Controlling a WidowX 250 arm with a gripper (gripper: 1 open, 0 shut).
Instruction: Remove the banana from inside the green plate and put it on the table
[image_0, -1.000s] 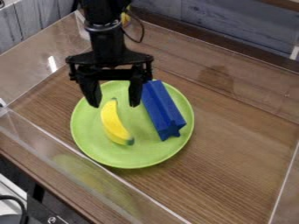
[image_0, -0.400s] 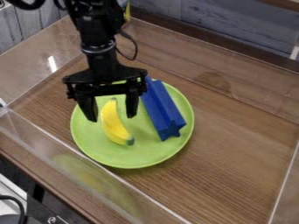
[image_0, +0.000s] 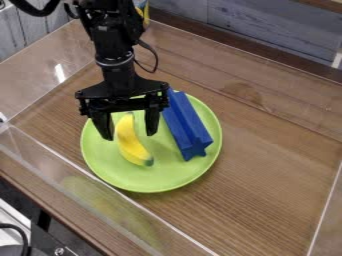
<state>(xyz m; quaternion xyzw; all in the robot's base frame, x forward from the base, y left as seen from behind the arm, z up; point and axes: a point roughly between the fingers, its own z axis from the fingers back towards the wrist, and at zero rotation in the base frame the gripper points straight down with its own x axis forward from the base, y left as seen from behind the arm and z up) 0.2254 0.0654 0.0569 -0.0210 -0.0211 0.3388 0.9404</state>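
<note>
Camera view:
Gripper (image_0: 127, 129): black, pointing down, jaws apart, one either side of the banana's upper end.
Banana: small curved yellow toy banana (image_0: 130, 142) lying inside the plate, left of centre.
Plate: round lime-green plastic plate (image_0: 181, 172) on the brown wood-grain surface (image_0: 274, 120).
Block: long blue block (image_0: 187, 124) beside the banana, on the plate's right.

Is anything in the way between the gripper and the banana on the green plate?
Nothing visible. The open gripper straddles the upper end of the banana on the green plate. The blue block lies just right of the banana, beside one finger.
</note>
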